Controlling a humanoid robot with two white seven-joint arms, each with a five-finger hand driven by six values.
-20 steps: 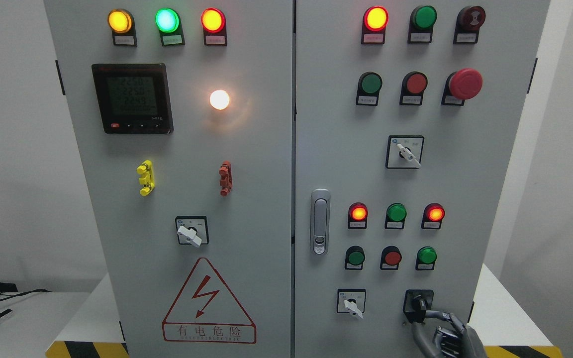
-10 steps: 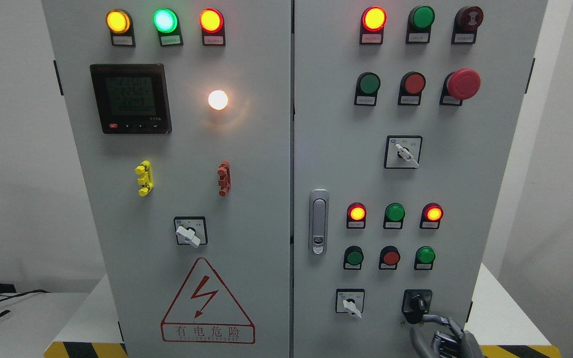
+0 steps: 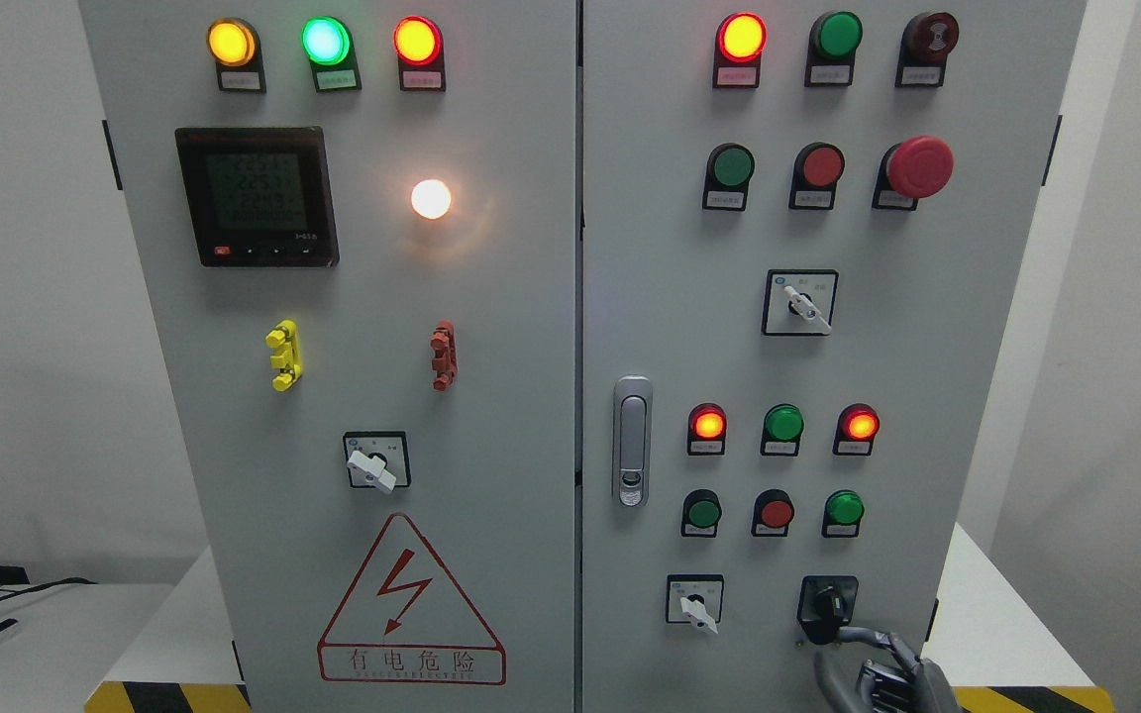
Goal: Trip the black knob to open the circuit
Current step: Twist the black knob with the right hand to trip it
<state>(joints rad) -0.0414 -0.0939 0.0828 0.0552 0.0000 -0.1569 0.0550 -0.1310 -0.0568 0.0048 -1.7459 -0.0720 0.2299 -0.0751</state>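
Observation:
The black knob (image 3: 829,603) sits on its black square plate at the lower right of the right cabinet door (image 3: 650,297). My right hand (image 3: 873,668) comes up from the bottom edge just below and right of it. One grey finger (image 3: 853,633) stretches left, and its tip reaches the plate's lower edge under the knob. The thumb (image 3: 824,671) hangs lower, apart from the knob. The fingers are spread and hold nothing. My left hand is out of view.
A white selector switch (image 3: 696,603) is left of the knob. Above are red and green buttons (image 3: 776,512) and lit lamps (image 3: 708,424). A door latch (image 3: 633,441) stands by the centre seam. The cabinet rests on a white table (image 3: 996,624) with a striped front edge.
My right hand has sunk a little lower, and its finger has slid down from the knob's handle to the plate's lower edge. The whole view has drifted slightly left.

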